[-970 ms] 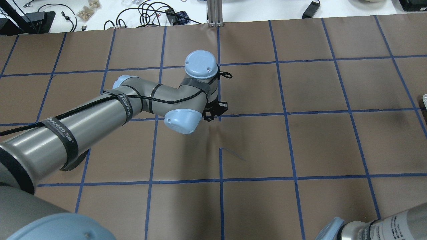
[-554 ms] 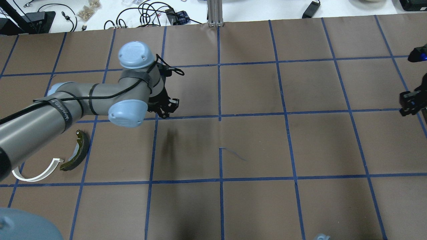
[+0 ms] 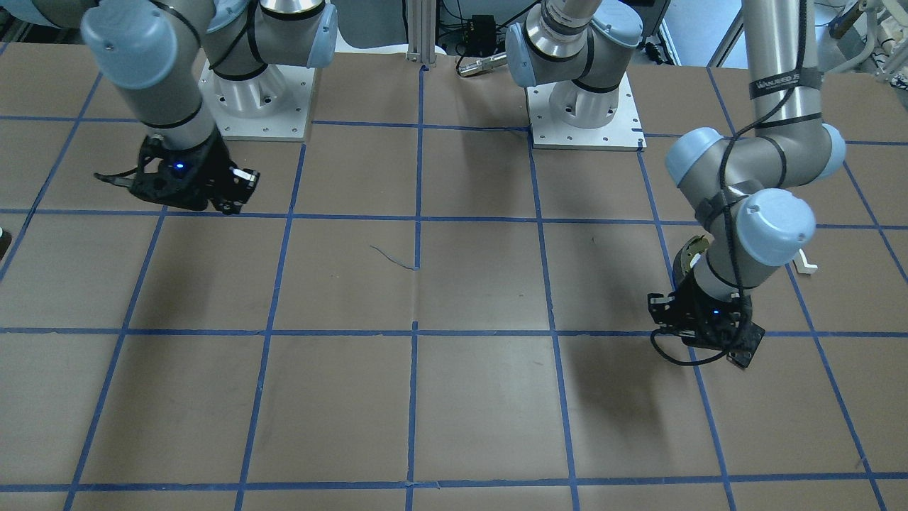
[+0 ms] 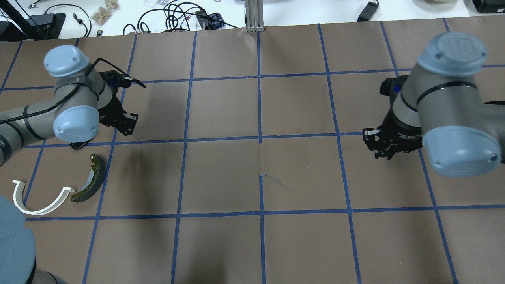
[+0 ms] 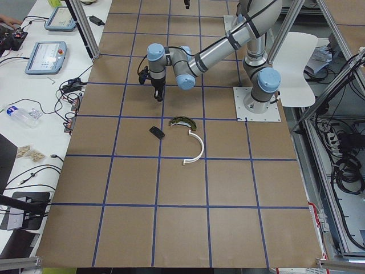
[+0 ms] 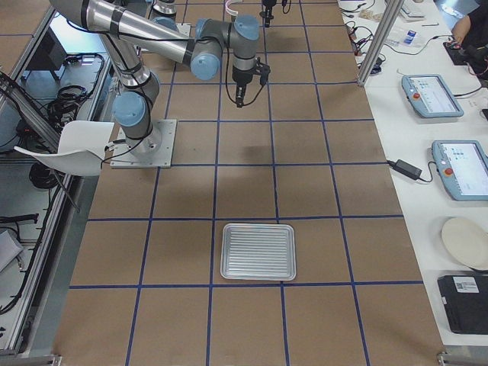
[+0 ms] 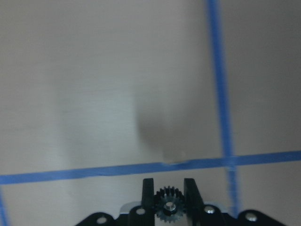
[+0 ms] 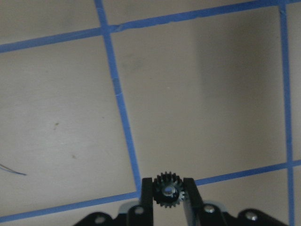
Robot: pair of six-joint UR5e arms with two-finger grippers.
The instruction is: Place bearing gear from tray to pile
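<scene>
Your bearing gear (image 7: pixel 168 207) is clamped between the fingers of the left hand (image 4: pixel 127 123), above the counter (image 4: pixel 221 173) near the pile's brake shoe (image 4: pixel 91 179) and white arc (image 4: pixel 39 199), probably so it can be dropped there. The right hand (image 4: pixel 380 150) pinches a second gear (image 8: pixel 168 190), well apart from the pile. Only the wrist views show the gears, and only the right-side view shows the tray (image 6: pixel 258 252).

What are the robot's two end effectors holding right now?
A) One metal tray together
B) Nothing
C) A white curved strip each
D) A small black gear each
D: the wrist views show it, a black gear pinched in the left end effector and a second black gear pinched in the right end effector.
</scene>
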